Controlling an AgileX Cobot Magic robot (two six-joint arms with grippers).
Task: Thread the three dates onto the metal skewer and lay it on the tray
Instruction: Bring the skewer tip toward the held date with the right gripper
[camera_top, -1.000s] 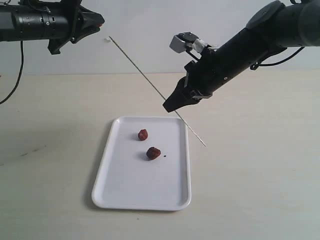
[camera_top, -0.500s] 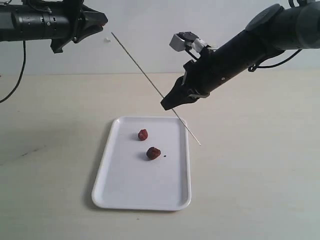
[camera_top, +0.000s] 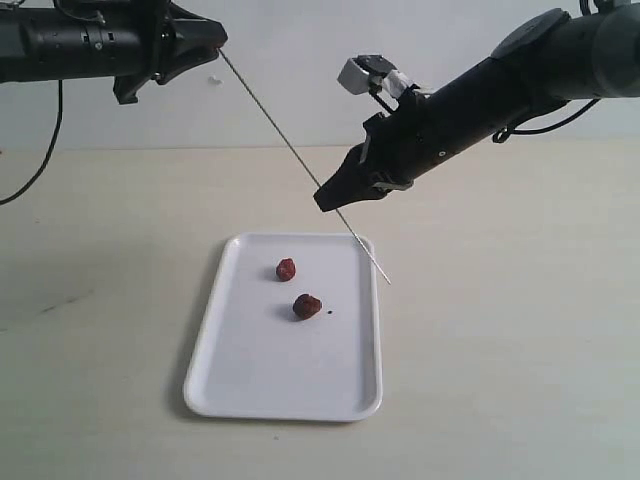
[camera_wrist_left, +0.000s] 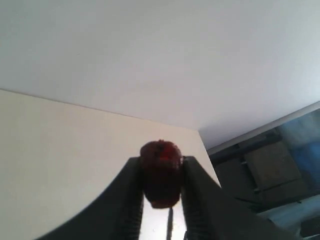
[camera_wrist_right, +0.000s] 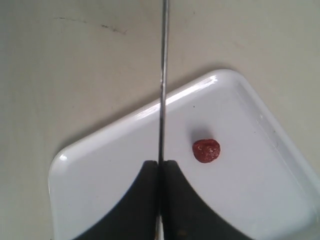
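Threading not begun: none of the three dates is on the skewer

Left gripper (camera_top: 212, 40) is partly closed on the first date (camera_wrist_left: 160, 172), held high at 10 o'clock in the exterior view. Right gripper (camera_top: 325, 203) is clamped tight on the skewer (camera_top: 285, 140), gripping toward its lower end, in the air by the tray's (camera_top: 230, 380) 1 o'clock corner. The skewer's long axis runs 11 to 5 o'clock in that view, tilted. Its upper tip points at the left gripper and sits right by it — can't tell if it touches the date. The lower tip hangs just past the tray's 3 o'clock rim. Second date (camera_top: 286, 269) and third date (camera_top: 307, 306) lie loose on the tray, near each other, apart. Left, by my read — pierce all three, then lay the skewer on the tray
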